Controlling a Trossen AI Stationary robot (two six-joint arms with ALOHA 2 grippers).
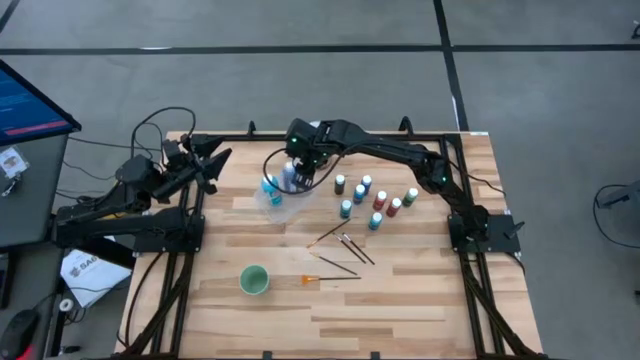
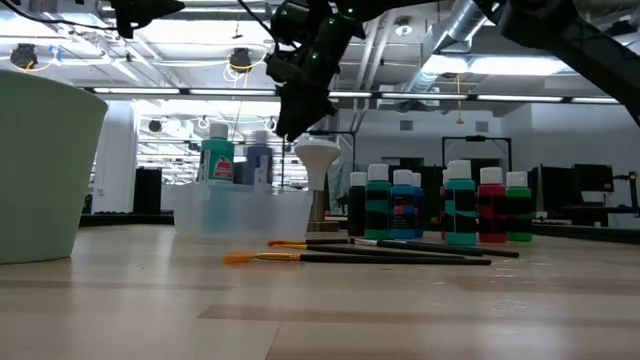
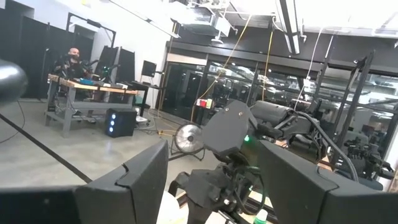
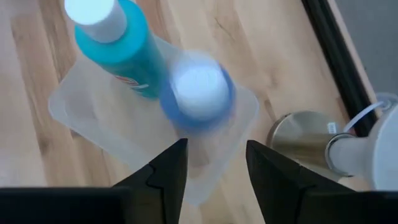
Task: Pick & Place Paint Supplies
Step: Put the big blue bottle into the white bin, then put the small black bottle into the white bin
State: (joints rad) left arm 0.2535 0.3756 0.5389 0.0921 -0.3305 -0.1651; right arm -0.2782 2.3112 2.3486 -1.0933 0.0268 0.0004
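Note:
A clear plastic tub [image 1: 276, 196] at the table's far middle holds a teal bottle [image 4: 121, 43] and a blue bottle [image 4: 198, 93], both upright on its floor with white caps up. My right gripper [image 4: 216, 152] hangs open just above the blue bottle, fingers slanting down, clear of it. Several more white-capped bottles [image 1: 372, 198] stand on the table to the tub's right. Thin dark brushes [image 1: 342, 244] lie flat nearer the front, one orange-tipped [image 1: 328, 277]. My left gripper [image 3: 211, 186] waits open above the table's far left corner [image 1: 213, 163].
A green cup [image 1: 254, 280] stands on the table's left part, toward the front. A white globe [image 4: 385, 149] on a grey metal stand [image 4: 298, 134] sits right beside the tub. A monitor and papers lie off the table's left. A person [image 3: 73, 59] sits far off in the room.

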